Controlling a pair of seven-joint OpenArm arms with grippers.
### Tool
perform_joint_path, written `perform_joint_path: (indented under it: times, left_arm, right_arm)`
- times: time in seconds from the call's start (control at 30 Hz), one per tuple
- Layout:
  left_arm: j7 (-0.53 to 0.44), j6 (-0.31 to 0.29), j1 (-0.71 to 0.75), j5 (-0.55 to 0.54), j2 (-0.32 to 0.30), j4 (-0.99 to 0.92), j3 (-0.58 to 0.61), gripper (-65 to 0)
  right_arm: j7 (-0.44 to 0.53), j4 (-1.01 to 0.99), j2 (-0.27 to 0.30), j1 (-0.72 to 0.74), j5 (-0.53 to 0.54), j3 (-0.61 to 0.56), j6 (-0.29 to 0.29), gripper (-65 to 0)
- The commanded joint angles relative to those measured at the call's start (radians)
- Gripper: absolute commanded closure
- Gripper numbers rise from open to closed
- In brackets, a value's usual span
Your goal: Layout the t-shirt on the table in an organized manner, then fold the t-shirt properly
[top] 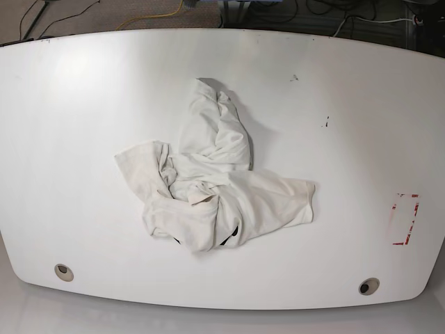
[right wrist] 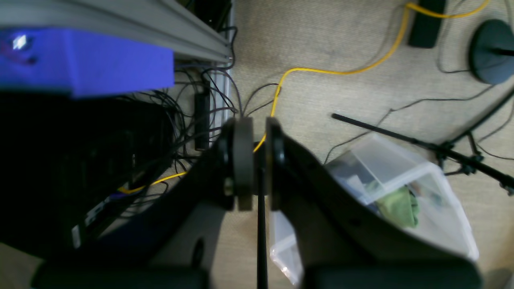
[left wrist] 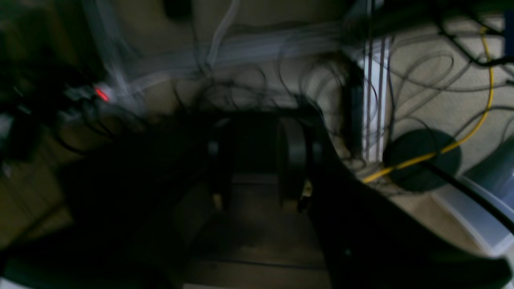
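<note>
While the t-shirt (top: 212,188) lies crumpled at the middle of the white surface (top: 83,104), a grommet hole (top: 63,271) sits at seven o'clock, another (top: 368,286) at five, red tape (top: 405,219) at four. The right claw (right wrist: 257,160), clenched and empty, hangs over carpet; the left claw (left wrist: 261,160) hangs partly parted, grasping nothing.

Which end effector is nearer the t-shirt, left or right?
Cannot tell. Neither arm shows in the base view, where the t-shirt lies crumpled on the table. Left end effector and right end effector both hang over floor cables, off the table.
</note>
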Motion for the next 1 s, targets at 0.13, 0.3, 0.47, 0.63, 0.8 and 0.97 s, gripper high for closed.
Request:
perform_joint_path:
  times: [0.13, 0.3, 0.47, 0.63, 0.8, 0.97]
  left_arm:
    - [-0.012, 0.001, 0.164, -0.088, -0.007, 0.208, -0.002, -16.0]
    - [-0.012, 0.001, 0.276, -0.194, -0.064, 0.386, 0.002, -16.0]
    - [-0.011, 0.001, 0.362, -0.277, -0.093, 0.529, -0.006, -15.8]
    - [-0.011, 0.001, 0.428, -0.327, -0.127, 0.627, -0.033, -15.8]
    - [-0.012, 0.001, 0.428, -0.386, -0.127, 0.689, -0.073, -15.8]
    - [-0.012, 0.001, 0.428, -0.407, -0.124, 0.727, -0.091, -15.8]
  right_arm:
    - [0.014, 0.128, 0.025, -0.123, 0.150, 0.006, 0.007, -5.1]
    - [0.014, 0.233, 0.063, -0.195, 0.223, 0.001, 0.007, -5.1]
    - [0.010, 0.346, 0.063, -0.252, 0.229, 0.006, 0.007, -5.1]
    - [0.010, 0.469, 0.063, -0.313, 0.234, 0.011, 0.007, -5.1]
    - [0.010, 0.563, 0.062, -0.327, 0.231, 0.018, 0.007, -5.1]
    - [0.016, 0.578, 0.065, -0.276, 0.229, 0.020, 0.004, -5.1]
